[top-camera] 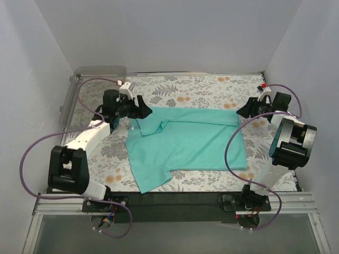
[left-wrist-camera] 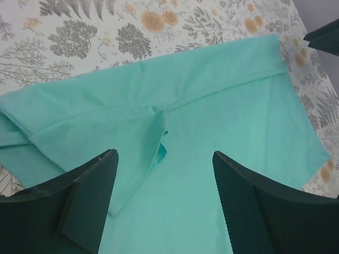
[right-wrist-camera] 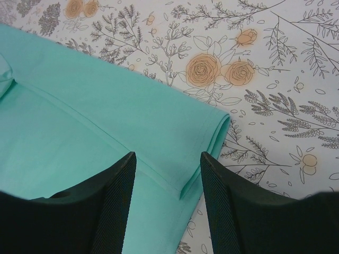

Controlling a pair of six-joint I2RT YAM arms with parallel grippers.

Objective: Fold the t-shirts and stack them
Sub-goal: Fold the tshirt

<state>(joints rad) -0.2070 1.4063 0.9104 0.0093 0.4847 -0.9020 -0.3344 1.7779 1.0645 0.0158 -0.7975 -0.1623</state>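
The teal t-shirt (top-camera: 185, 143) lies on the floral tablecloth, its far long edge folded over toward the middle, one sleeve sticking out at the near left. My left gripper (top-camera: 142, 107) is open and empty above the shirt's far left corner; in the left wrist view (left-wrist-camera: 165, 159) cloth fills the gap below its fingers. My right gripper (top-camera: 244, 110) is open and empty above the far right folded corner (right-wrist-camera: 212, 132), which shows between its fingers (right-wrist-camera: 119, 180) in the right wrist view.
The floral tablecloth (top-camera: 196, 92) covers the table. A clear plastic bin (top-camera: 90, 79) stands at the far left corner. White walls close in the back and both sides. The black front rail (top-camera: 175, 198) runs along the near edge.
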